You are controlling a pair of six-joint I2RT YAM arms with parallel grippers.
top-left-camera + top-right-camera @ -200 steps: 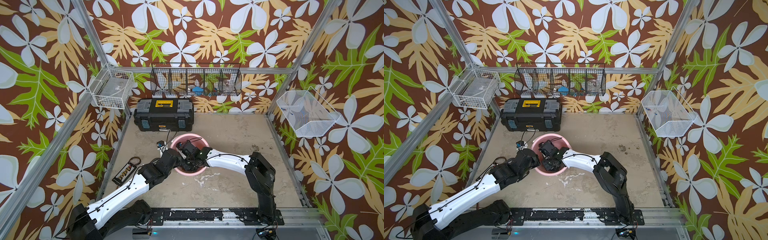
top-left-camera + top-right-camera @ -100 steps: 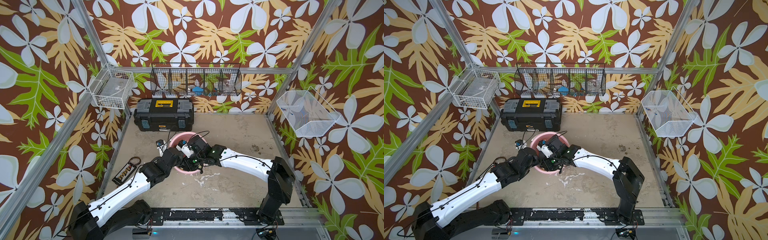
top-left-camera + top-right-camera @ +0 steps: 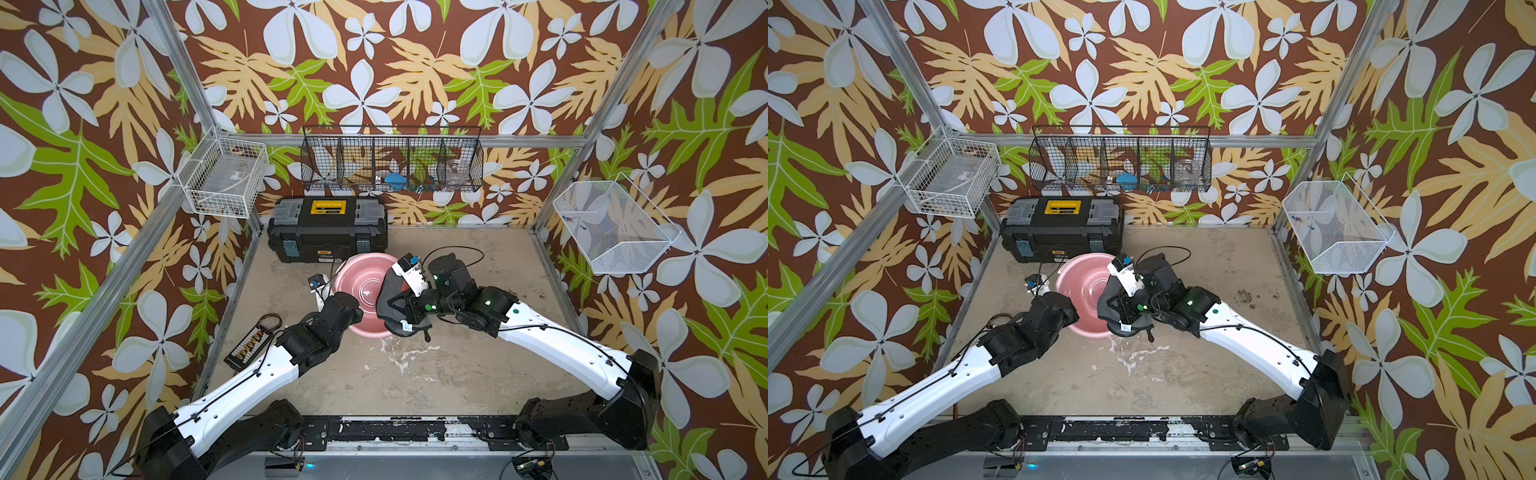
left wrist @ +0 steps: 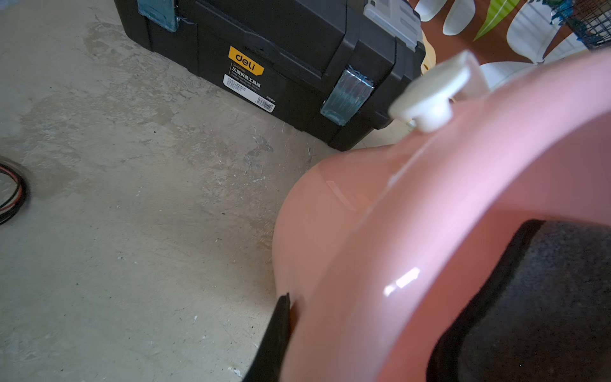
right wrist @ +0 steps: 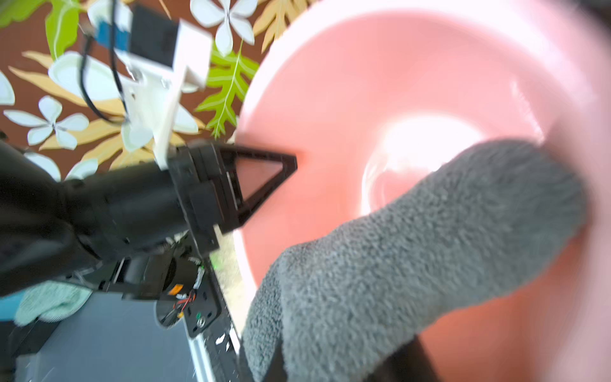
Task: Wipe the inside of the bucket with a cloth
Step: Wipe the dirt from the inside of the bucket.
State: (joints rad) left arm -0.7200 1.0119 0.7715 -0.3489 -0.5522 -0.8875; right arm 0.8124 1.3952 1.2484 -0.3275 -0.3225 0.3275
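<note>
On the beige mottled surface [image 3: 415,374], just in front of the black plastic toolbox [image 3: 328,232], stands the round pink plastic bucket [image 3: 361,286]. The left pincer [image 5: 267,190] clamps its rim. The right pincer [image 3: 406,309] is clenched on the dark grey limp cloth [image 3: 388,291], which drapes across the opposite rim, partly inside the bucket.

Floral wallpaper [image 3: 374,62] all sides; stained concrete floor [image 3: 457,374]; alu frame [image 3: 532,142]; wire baskets [image 3: 390,158] on walls.

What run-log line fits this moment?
left gripper: shut on bucket rim | right gripper: shut on cloth | cloth: over bucket rim
</note>
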